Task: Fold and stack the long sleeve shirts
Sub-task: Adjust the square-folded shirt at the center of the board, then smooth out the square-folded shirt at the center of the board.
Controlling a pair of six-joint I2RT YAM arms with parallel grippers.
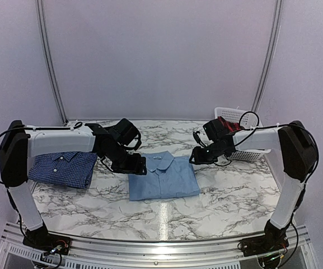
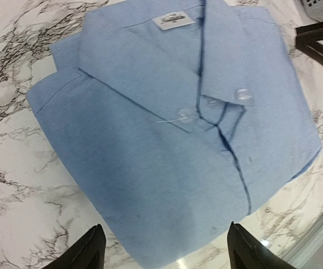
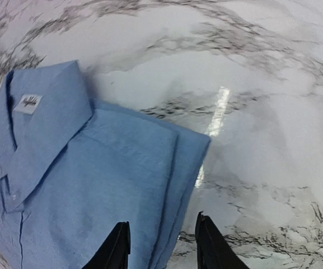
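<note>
Folded into a flat rectangle, the light blue shirt point(image 1: 164, 178) lies centred on the veined marble table point(image 1: 217, 216), the fine-checked dark blue shirt point(image 1: 60, 168) folded well to its left, while the left gripper point(image 2: 167, 252) gapes wide and empty and the right gripper point(image 3: 161, 246) is half-open, seemingly holding nothing.

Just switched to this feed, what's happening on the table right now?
Both arms are at the folded light blue shirt in the middle of the marble table. The left gripper is open over its left side and the right gripper is open at its right edge. Neither is closed on the cloth. The dark blue checked shirt lies folded on its own at the left, so the two are not yet stacked. A white basket stands at the back right.
</note>
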